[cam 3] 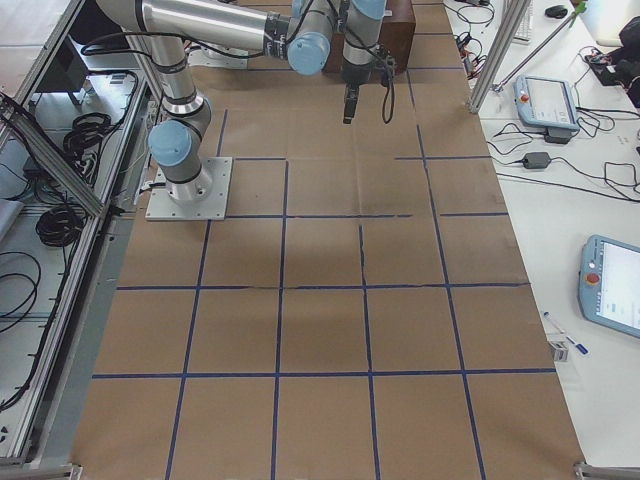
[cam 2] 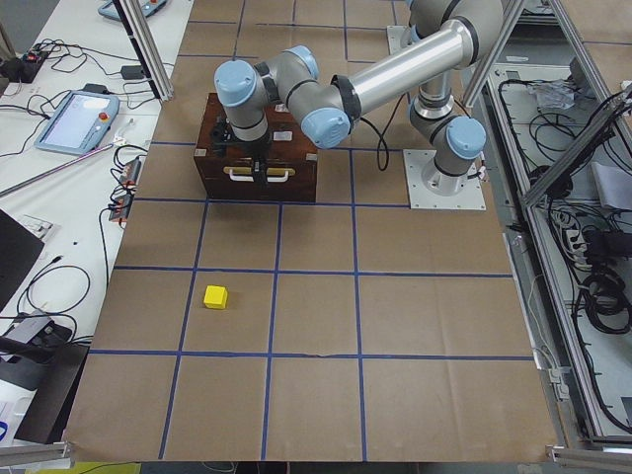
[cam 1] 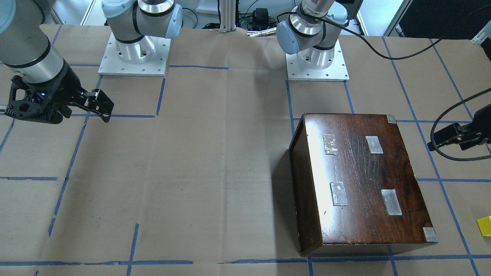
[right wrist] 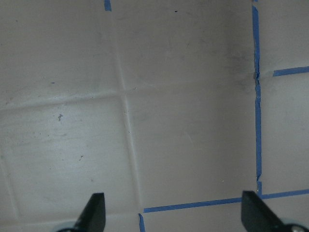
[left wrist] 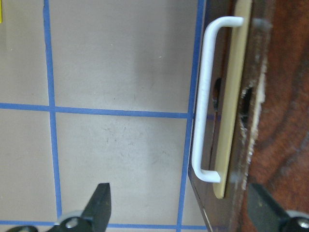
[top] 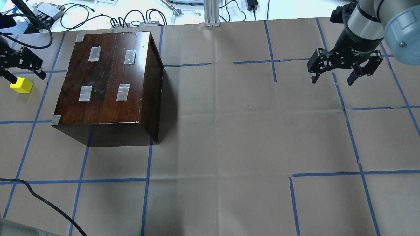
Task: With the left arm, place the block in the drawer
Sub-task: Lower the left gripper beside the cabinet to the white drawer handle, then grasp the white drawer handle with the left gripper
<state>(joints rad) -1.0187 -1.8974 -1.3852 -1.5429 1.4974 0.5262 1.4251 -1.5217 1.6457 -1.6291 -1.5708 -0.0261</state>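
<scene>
The small bright yellow cube [cam 2: 215,296] is lying seemingly well apart from the black left gripper's [left wrist: 178,188] wide-spread, empty fingers [left wrist: 101,203].

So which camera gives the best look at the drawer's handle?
The left wrist-mounted view: the white handle is large and close on the drawer. Exterior left shows it small, partly behind the left end effector. Overhead and front-facing show only the box top and one side; the rest show none of it.
</scene>
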